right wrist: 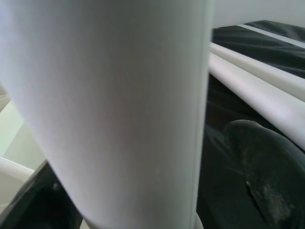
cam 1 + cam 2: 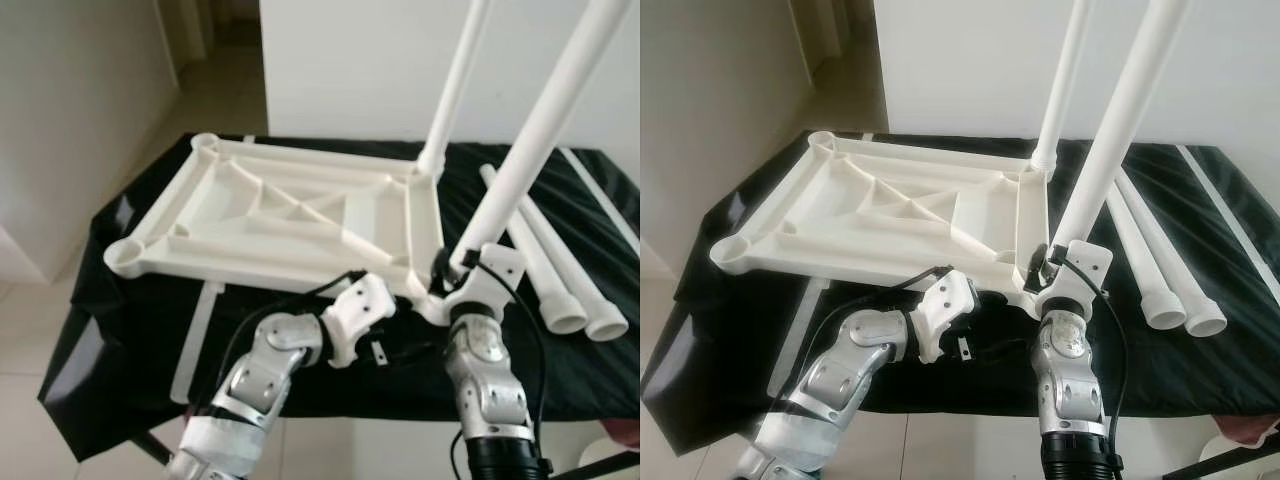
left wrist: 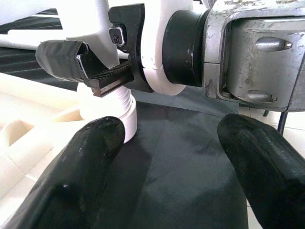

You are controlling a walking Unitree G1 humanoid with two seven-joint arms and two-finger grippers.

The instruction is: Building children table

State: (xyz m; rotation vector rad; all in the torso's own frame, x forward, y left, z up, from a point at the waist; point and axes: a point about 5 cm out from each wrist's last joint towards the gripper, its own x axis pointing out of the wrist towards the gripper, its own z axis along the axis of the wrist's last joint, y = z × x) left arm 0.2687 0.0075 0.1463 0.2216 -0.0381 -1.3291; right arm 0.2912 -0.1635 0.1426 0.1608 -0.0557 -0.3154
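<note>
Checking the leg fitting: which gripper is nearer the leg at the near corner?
Right. The right gripper is open around the leg; the left gripper hangs open just beside its base.

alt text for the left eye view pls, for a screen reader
The right gripper is open around a white leg standing upright at the near right corner of an upturned white tabletop on a black cloth. The left gripper sits just beside it, a second leg stands at the far corner, and two more legs lie to the right.
</note>
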